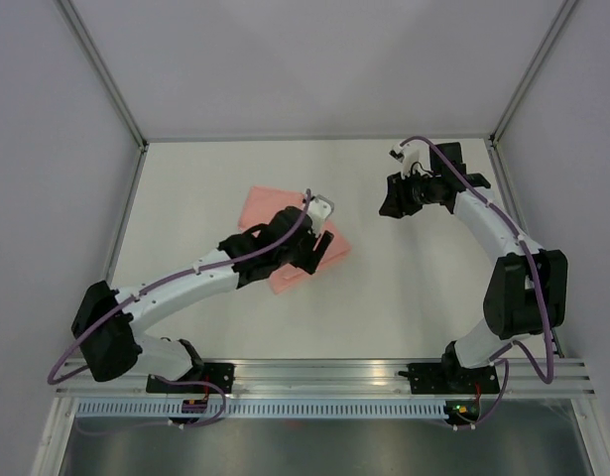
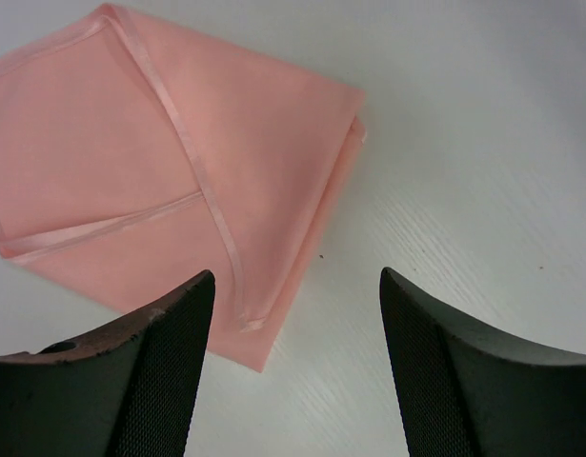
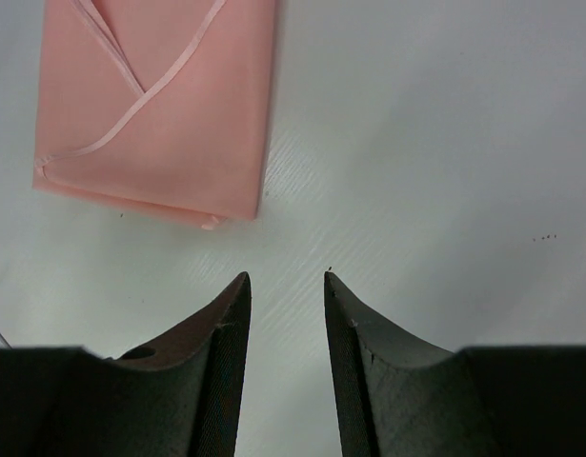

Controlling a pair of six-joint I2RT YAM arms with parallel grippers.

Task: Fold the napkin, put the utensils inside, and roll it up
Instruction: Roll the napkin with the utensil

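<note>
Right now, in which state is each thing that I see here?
napkin: folded, flat on the table, not held
left end effector: open wide, empty, above the napkin's edge
right end effector: open, narrower gap, empty, over the table beside the napkin

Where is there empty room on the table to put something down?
The widest bare patch of the table lies between the napkin and the right gripper. More room runs along the near edge between the two arm bases, and along the back wall. It is crowded at the napkin, where the left gripper hangs over it.
</note>
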